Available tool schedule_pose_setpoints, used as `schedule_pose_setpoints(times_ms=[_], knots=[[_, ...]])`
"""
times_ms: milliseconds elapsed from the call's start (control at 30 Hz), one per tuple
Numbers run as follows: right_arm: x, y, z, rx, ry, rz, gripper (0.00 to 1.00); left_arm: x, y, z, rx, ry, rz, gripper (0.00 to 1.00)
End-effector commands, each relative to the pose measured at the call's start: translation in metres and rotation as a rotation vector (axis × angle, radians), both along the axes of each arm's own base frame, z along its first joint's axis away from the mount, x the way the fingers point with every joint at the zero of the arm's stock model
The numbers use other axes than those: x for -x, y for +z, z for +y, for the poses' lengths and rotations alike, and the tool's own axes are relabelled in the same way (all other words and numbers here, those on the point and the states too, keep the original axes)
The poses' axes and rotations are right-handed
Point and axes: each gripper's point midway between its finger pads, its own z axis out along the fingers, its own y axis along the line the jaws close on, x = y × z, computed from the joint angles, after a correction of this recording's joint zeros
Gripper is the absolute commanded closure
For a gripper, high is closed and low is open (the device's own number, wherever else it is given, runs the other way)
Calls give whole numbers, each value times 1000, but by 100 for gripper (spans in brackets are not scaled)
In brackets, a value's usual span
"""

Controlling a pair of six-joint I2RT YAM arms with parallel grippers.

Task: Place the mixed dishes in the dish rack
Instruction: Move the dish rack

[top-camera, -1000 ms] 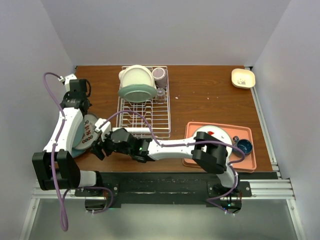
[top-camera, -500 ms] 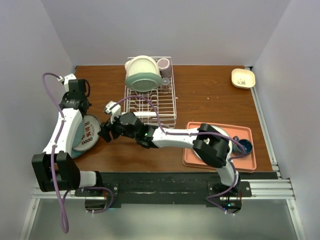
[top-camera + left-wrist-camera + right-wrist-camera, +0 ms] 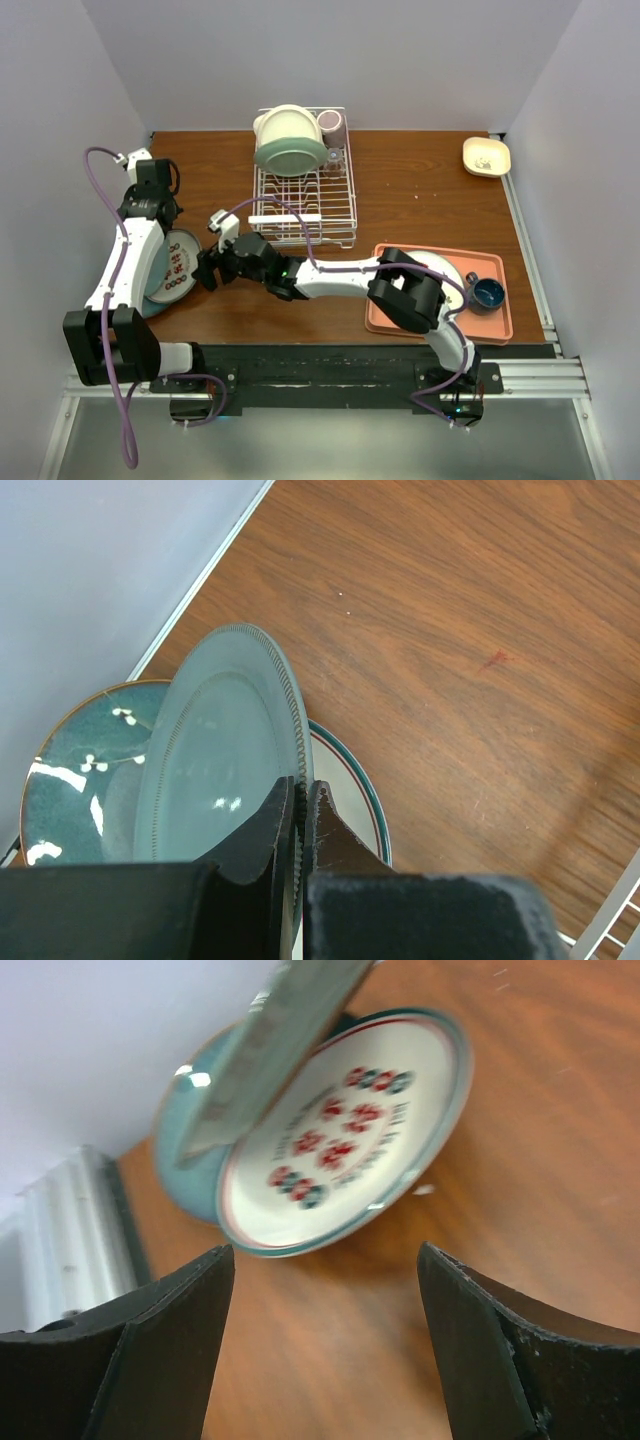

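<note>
- So, what does your left wrist camera give you that the overhead one can't?
- The grip. Your left gripper (image 3: 303,795) is pinched tight on the rim of a pale green plate (image 3: 225,770), holding it tilted on edge above a stack. From above, your own left arm hides part of that plate.
- And the stack?
- A patterned plate (image 3: 350,1130), cream with red and blue motifs and a green rim, lies on a dark teal plate (image 3: 70,790) flecked with white. Both sit at the table's left edge, by the wall.
- Your other arm?
- Your right gripper (image 3: 325,1300) is spread wide with nothing between its fingers (image 3: 160,1340). It is low over the wood and faces the stack.
- Where's the dish rack (image 3: 305,200)?
- At the back middle of the table (image 3: 420,200), well apart from the stack. A white bowl (image 3: 285,128) and a green dish (image 3: 290,160) lean at its far end, with a purple cup (image 3: 329,122) and a small glass (image 3: 337,160) beside them.
- The rest?
- Brown wood top, plain grey walls (image 3: 300,60) on three sides. A salmon tray (image 3: 500,325) at the near right carries a dark blue mug (image 3: 489,293), and a small cream dish (image 3: 486,156) sits in the far right corner.
</note>
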Motion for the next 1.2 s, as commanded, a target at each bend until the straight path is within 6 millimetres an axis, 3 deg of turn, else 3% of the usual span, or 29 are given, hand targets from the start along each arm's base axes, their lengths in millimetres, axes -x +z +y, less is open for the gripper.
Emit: schedule_pose_setpoints(times_ms=[0,200,500,600,633,833,1167], knots=[[2,54,17,-221,-55,83,22,-16,21,-10,67,-18,-134,100],[9,71,30,-288,-37,126,23,-12,19,-9,64,-5,-134,100],[0,61,62,-316,-38,170,24,-8,20,-10,67,-7,-129,100],[1,66,69,-330,-33,170,25,-7,18,-9,66,-7,-124,100],[0,56,71,-312,-46,172,25,-6,16,-10,68,-9,-119,100],[-3,45,81,-318,-103,159,27,-4,11,-12,75,-15,-114,100],[-6,41,100,-365,-158,145,28,4,12,-18,95,-40,-112,100]])
